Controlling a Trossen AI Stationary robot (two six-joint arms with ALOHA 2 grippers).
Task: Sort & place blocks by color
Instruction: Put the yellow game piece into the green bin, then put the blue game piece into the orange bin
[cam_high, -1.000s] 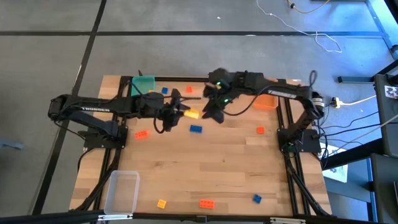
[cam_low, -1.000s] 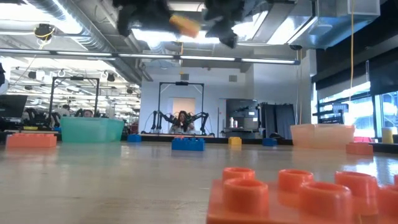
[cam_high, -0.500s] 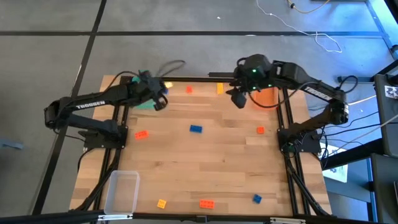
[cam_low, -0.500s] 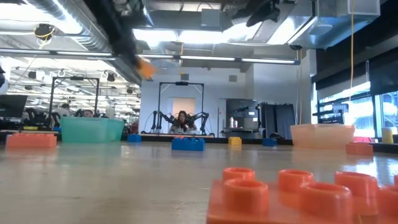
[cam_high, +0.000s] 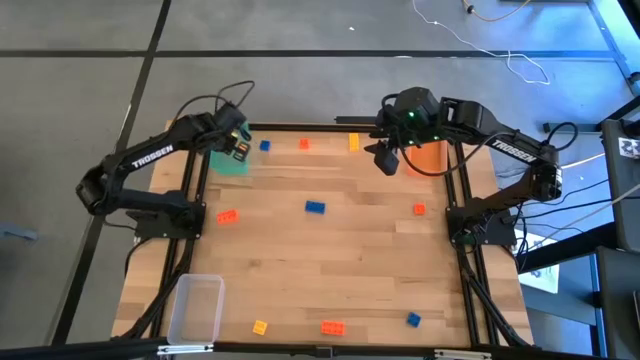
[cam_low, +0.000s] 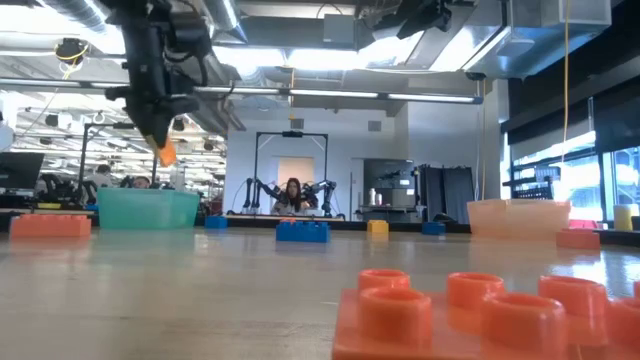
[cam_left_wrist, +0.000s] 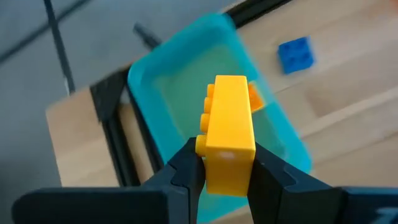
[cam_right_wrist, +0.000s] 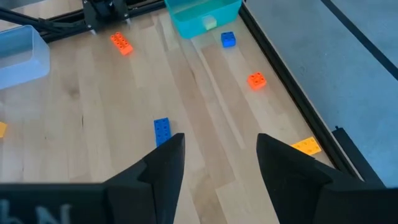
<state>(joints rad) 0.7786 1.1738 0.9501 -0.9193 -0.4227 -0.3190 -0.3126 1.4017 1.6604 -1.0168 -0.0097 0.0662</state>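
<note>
Wooden table (cam_high: 330, 270): most of the sorting is left, judging by how many blocks lie loose on the boards.
Green bin (cam_high: 229, 160): sits at the table's eleven o'clock corner; one orange piece shows inside it in the left wrist view.
Orange bin (cam_high: 428, 160): at the two o'clock corner; its contents cannot be made out.
Clear bin (cam_high: 197, 308): at the seven o'clock corner, and it looks empty.
Left gripper (cam_left_wrist: 227, 167): hovers over the green bin, its fingers clamped on a yellow block (cam_left_wrist: 229, 134); dropping it in looks like the step in hand.
Right gripper (cam_right_wrist: 214, 163): waits at one o'clock beside the orange bin, fingers partly open and holding nothing.
Loose blue blocks: one at the table's centre (cam_high: 315, 208), one at twelve o'clock just beside the green bin (cam_high: 264, 145), one at five o'clock (cam_high: 413, 319).
Loose orange-red blocks: at nine o'clock (cam_high: 227, 215), three o'clock (cam_high: 418, 209), twelve o'clock (cam_high: 304, 143) and six o'clock (cam_high: 332, 327).
Loose yellow blocks: at twelve o'clock on the far edge (cam_high: 353, 142) and at seven o'clock (cam_high: 260, 327).
</note>
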